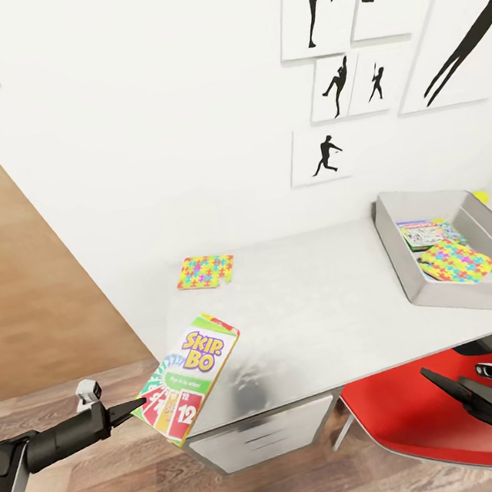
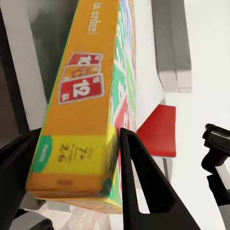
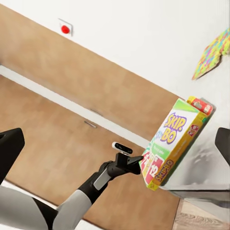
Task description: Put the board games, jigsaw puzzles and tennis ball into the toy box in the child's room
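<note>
Left gripper (image 1: 135, 406) clamped on Skip-Bo board game (image 1: 191, 373) by its end, held tilted over table (image 1: 317, 314) edge for carrying to toy box (image 1: 403, 256); right gripper (image 1: 443, 383) parted, empty

Grey-white bench (image 1: 316, 306) runs along the white wall, w/ drawer unit under its front edge. On it: a jigsaw puzzle (image 1: 205, 271) flat near the back-left, well apart from the rest. Skip-Bo board game (image 1: 189, 378) at the front-left corner, tilted, lower end past the bench edge. Grey toy box (image 1: 439, 294) sits at the right end, touching the top; inside it a 2nd jigsaw puzzle (image 1: 457, 261) and another flat box (image 1: 427, 232). Yellow ball (image 1: 481, 197) just behind the toy box, partly hidden.
</note>
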`<state>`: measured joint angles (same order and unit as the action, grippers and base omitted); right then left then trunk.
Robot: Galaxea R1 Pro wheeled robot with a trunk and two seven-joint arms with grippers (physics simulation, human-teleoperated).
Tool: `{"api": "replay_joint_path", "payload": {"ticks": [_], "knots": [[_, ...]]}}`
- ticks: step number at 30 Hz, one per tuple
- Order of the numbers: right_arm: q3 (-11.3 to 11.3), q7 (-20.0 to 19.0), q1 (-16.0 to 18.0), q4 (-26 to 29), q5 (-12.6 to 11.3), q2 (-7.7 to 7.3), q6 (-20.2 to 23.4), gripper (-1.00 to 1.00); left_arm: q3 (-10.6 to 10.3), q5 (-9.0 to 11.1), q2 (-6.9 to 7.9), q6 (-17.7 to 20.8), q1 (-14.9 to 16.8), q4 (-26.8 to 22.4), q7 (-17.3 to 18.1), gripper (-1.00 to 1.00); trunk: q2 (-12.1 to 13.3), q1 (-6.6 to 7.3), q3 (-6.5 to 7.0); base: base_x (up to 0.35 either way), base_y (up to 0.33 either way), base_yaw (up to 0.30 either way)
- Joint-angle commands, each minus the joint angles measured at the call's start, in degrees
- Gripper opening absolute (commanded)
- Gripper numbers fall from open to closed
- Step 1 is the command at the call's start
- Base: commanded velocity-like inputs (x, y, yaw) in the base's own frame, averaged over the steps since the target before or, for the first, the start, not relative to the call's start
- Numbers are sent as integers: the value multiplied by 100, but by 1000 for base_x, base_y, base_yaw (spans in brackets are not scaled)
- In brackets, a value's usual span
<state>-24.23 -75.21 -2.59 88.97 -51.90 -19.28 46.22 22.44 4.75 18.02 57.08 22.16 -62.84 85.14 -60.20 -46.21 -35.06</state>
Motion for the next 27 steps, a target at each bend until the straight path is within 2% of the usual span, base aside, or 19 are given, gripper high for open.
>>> {"api": "replay_joint_path", "payload": {"ticks": [1, 17, 22, 27], "knots": [[6, 21, -3, 1, -32, 0, 31, 100, -1, 1, 4, 61, 1, 0, 20, -100, 39, 22, 15, 0, 0, 0], [18, 130, 0, -7, -33, 11, -1, 100, -1, 0, 16, 58, 1, 0, 21, -100, 680, 373, 313, 0, 0, 0], [-4, 113, 1, 8, -31, 84, 0, 100, 4, 3, 18, 58, -1, 0, 21, -100, 881, 483, 427, 0, 0, 0], [-9, 132, 3, 1, -31, 90, -3, 100, 5, 4, 18, 57, 0, 0, 22, -100, 1081, 593, 519, 0, 0, 0]]}}
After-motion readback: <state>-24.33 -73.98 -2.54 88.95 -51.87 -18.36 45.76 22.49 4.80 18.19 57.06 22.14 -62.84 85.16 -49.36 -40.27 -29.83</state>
